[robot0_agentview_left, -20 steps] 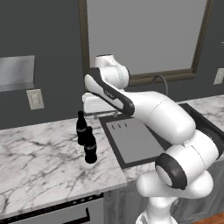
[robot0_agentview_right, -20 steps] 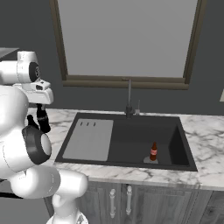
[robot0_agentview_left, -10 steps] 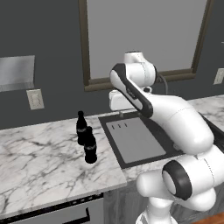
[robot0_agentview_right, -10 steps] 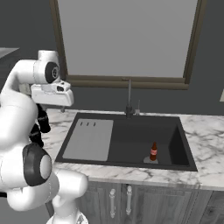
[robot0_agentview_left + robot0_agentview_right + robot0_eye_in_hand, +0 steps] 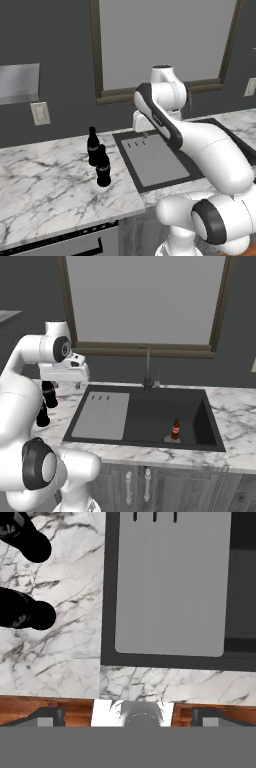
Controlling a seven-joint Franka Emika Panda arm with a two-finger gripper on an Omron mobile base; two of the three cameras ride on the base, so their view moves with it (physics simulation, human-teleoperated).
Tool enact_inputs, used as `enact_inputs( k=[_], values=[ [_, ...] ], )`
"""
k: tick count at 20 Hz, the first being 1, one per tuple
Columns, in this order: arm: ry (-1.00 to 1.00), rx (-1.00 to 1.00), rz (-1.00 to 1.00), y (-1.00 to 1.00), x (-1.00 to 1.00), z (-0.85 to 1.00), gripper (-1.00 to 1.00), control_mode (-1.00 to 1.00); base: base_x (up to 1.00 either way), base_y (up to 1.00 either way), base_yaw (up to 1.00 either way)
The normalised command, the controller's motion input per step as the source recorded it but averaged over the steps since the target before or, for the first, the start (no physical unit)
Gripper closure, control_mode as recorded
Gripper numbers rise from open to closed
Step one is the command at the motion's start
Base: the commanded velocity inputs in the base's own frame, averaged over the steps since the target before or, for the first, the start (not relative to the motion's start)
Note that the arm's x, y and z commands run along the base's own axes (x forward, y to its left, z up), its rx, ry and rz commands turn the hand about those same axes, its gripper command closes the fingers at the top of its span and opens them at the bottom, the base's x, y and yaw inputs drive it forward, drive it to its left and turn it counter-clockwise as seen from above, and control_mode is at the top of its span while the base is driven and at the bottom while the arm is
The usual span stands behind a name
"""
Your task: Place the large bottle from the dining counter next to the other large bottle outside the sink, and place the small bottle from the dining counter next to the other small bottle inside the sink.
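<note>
Two tall black bottles (image 5: pixel 103 167) (image 5: pixel 92 145) stand close together on the marble counter (image 5: pixel 45 185), just left of the sink (image 5: pixel 165 416). From above they show as two dark shapes (image 5: pixel 25 609) (image 5: pixel 25 537) beside the grey ribbed drainboard (image 5: pixel 170 587). The short reddish-brown bottle (image 5: pixel 175 429) stands upright inside the basin. My gripper (image 5: pixel 66 386) hangs open and empty above the drainboard's near left corner, to the right of the black bottles (image 5: pixel 48 393). The small black bottle and the dining counter are out of view.
A thin dark faucet (image 5: pixel 147 366) rises behind the basin, below a framed window (image 5: pixel 142 301). A wall outlet (image 5: pixel 40 113) sits left of the bottles. The counter's front edge (image 5: pixel 150 687) drops to wood flooring. Marble continues right of the sink (image 5: pixel 235 421).
The arm has swung right, away from the two tall bottles, and now hangs over the drainboard. The bottles have stayed where they were.
</note>
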Motion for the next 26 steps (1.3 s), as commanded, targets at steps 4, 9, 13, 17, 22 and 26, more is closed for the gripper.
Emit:
enact_inputs(
  k=[4,9,13,17,22,26],
  values=[
    [-0.13,0.00,0.10,0.00,-0.03,-0.34,-1.00,-1.00,0.00,0.00,0.00],
    [-0.12,0.00,0.09,-0.03,-0.30,-0.07,-1.00,-1.00,0.00,0.00,0.00],
    [-0.11,0.02,0.08,-0.01,-0.59,0.11,-1.00,-1.00,0.00,0.00,0.00],
    [-0.02,0.01,0.06,0.00,-0.78,0.11,-1.00,-1.00,0.00,0.00,0.00],
    [-0.01,0.00,0.02,0.00,-0.67,0.00,-1.00,-1.00,0.00,0.00,0.00],
    [0.00,0.00,0.00,0.00,-0.33,0.03,-1.00,-1.00,0.00,0.00,0.00]
  ],
)
